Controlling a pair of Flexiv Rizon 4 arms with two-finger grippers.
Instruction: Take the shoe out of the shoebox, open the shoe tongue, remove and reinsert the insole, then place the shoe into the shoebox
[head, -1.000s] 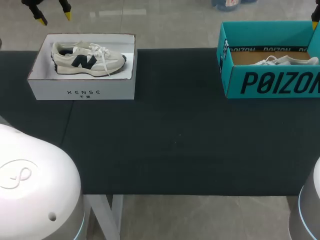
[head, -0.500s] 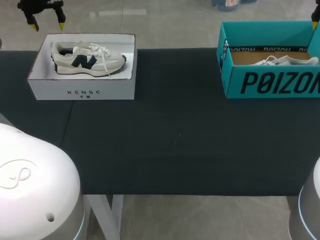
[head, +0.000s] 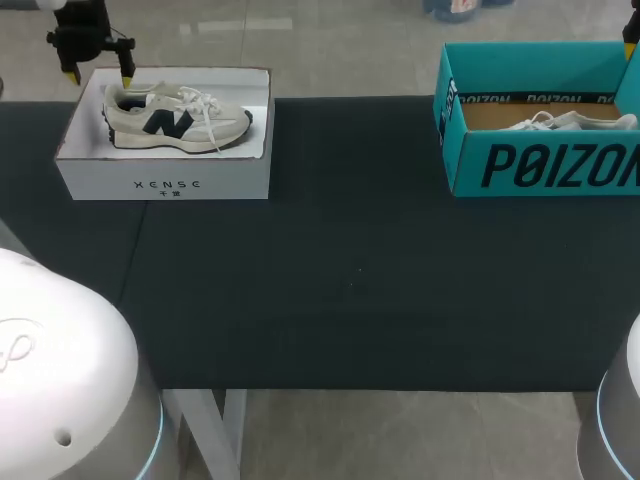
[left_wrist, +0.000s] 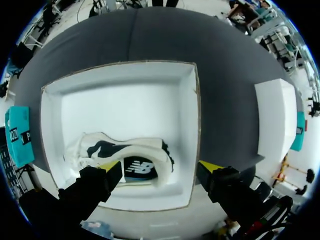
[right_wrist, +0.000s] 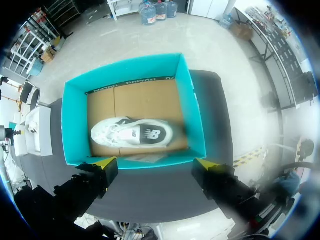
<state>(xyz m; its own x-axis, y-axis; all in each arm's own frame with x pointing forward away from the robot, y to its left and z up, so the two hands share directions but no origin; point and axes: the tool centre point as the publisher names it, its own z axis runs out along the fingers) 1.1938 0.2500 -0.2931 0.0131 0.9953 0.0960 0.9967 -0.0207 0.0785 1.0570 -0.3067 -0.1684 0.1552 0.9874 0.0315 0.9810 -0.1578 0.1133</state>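
The left gripper (head: 100, 78) comes lower and nearer, from beyond the far edge of the white shoebox (head: 165, 182) down to its far left corner; one yellow fingertip now stands just over the heel of the shoe (head: 175, 118); the white shell of the left arm (head: 60, 360) at the near side shifts a little to the left.

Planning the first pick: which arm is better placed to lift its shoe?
Left, probably: the left gripper hangs open by the shoe heel in the white box; right gripper is higher over the teal box.

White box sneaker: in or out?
In. The sneaker lies within the white box walls; the open left claw hovers at its heel end.
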